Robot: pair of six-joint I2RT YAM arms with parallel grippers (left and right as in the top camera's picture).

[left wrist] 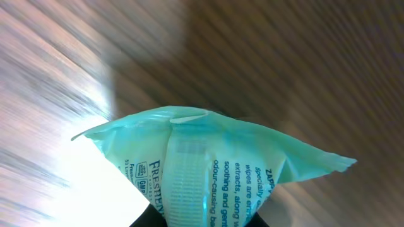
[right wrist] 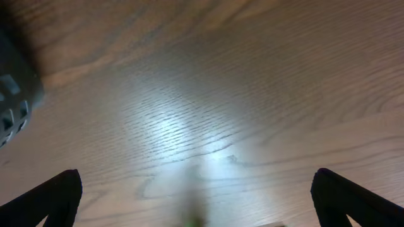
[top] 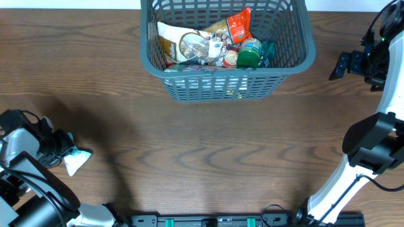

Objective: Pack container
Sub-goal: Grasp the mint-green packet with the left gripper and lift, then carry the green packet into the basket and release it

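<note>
Robotics lab: arm-flanked wooden table (top: 202, 157)

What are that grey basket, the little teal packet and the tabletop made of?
Grey basket: looks like moulded matte plastic, with slotted lattice walls. Teal packet: thin glossy plastic film, crimped seam, printed text. Tabletop: wood grain, semi-gloss glare; veneer or laminate, can't tell.

Basket (top: 227, 69) at the far middle of the table (top: 189, 157), packets (top: 208, 44) piled in it; right gripper (top: 341, 65) off to its right; left gripper (top: 63, 150) near-left, wipes pack (top: 77, 161) between its fingers
</note>
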